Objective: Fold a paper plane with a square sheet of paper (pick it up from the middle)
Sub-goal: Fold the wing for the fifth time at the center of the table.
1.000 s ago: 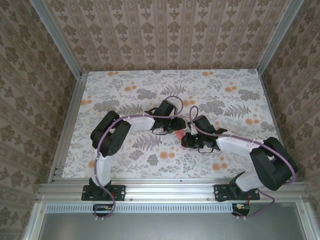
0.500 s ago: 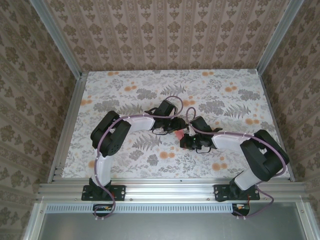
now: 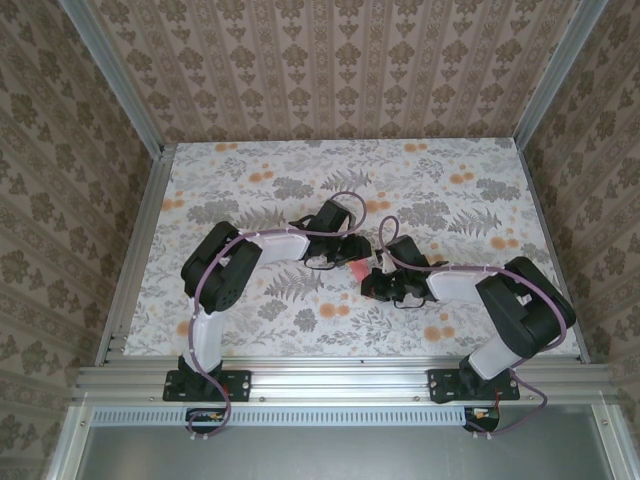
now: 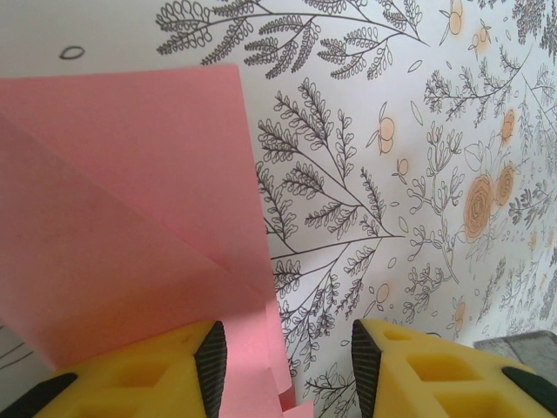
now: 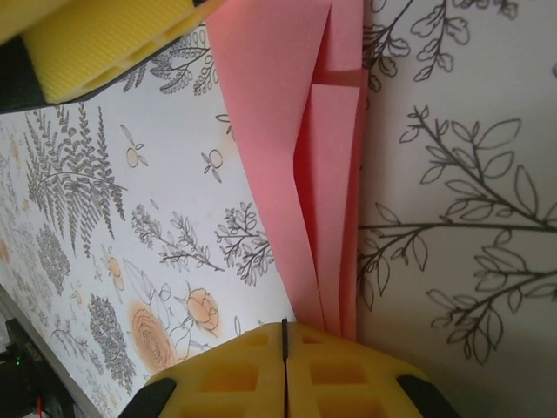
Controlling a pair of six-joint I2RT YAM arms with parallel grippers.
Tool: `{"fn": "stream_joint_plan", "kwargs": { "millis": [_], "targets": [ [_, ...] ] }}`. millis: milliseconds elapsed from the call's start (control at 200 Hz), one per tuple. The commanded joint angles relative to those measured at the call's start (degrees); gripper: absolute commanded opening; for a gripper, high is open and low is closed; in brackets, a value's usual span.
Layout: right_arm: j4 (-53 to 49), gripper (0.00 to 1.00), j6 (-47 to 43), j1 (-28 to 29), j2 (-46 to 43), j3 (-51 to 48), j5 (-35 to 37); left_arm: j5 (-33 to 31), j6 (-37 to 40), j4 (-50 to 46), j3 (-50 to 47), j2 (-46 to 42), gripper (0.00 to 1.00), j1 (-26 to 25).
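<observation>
The paper (image 5: 322, 174) is already folded into several layers and lies in the middle of the table (image 3: 250, 170), in the narrow space where the two grippers meet. In the right wrist view it is a long, narrow band. Its long axis runs from one gripper toward the other, and it becomes narrower toward the right gripper (image 5: 283, 348), so I judge that the pointed end is on that side, but the tip itself is hidden.

The right gripper has its jaws fully together, and the layered end of the paper goes in just at the fingertips. I think it presses or holds this end so the folds do not open, but I cannot tell if the paper is really pinched.

The left gripper (image 4: 285, 348) has its jaws apart. The wide part of the paper passes against one pad, with a free gap to the other. It seems to steady the flap, not clamp it.
</observation>
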Motion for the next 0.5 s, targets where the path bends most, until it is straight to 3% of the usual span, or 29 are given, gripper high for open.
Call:
{"fn": "stream_joint_plan", "kwargs": {
  "millis": [0,340,495],
  "targets": [
    [-6.16,0.1,-1.7,0.27,-3.96,3.18,1.15,-1.24,1.54,-4.24,0.5,2.47,0.46,0.5],
    [-7.32,0.11,-4.4,2.46,-2.62,5.6,0.44,-1.15,1.59,-4.37,1.01,2.55,0.46,0.5],
    [-8.79,0.1,-4.96,2.21,-0.33,5.11,5.05,-0.9,1.68,-4.45,1.08,2.64,0.46,0.55]
  ]
}}
